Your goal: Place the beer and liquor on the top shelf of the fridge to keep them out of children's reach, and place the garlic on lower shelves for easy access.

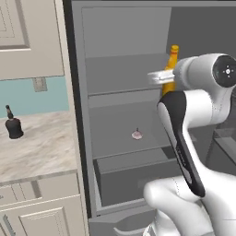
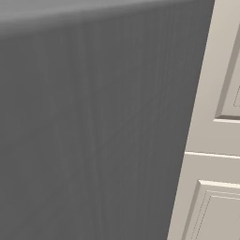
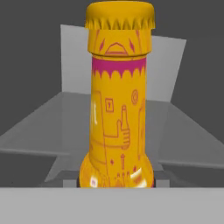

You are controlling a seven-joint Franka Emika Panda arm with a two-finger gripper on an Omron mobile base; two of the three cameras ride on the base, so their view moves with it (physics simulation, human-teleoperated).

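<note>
Beer (image 3: pixel 119 109), upright, gripper (image 1: pixel 162 76) clamped on it (garlic (image 1: pixel 137 134) lies below): set level on top shelf of the fridge (image 1: pixel 122 87) before release.

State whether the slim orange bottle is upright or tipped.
Upright: the slim orange bottle stands vertical with its crimped cap on top, in front of the tall grey fridge.
</note>
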